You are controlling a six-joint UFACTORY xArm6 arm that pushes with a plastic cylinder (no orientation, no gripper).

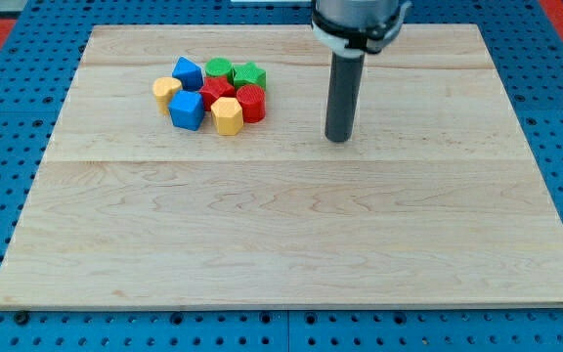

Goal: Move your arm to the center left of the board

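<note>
On the wooden board (291, 244), a little right of the middle and in its upper half, the tip (338, 139) of the dark rod touches the surface. It stands well apart from the blocks, to the view's right of them, with bare wood between. The arm carries no gripper, so there is nothing to open or close — only the straight rod.

The goal is the center left of the board, that is the bare wood near the left edge at middle height (71, 181). The tip is not there yet: it has to cross most of the board's width toward the view's left and come slightly lower in the view. By this judgement the task is at an early stage, with nearly all the travel left.

The blocks make one tight cluster in the upper left part: a blue block (188, 72), a green round block (220, 68), a green star-like block (249, 74), a yellow block (167, 90), a red block (217, 91), a red cylinder (251, 103), a blue cube (188, 110) and a yellow hexagonal block (228, 115). A straight path to the goal passes below them — probably without contact.

No container is visible; every block lies directly on the board.
</note>
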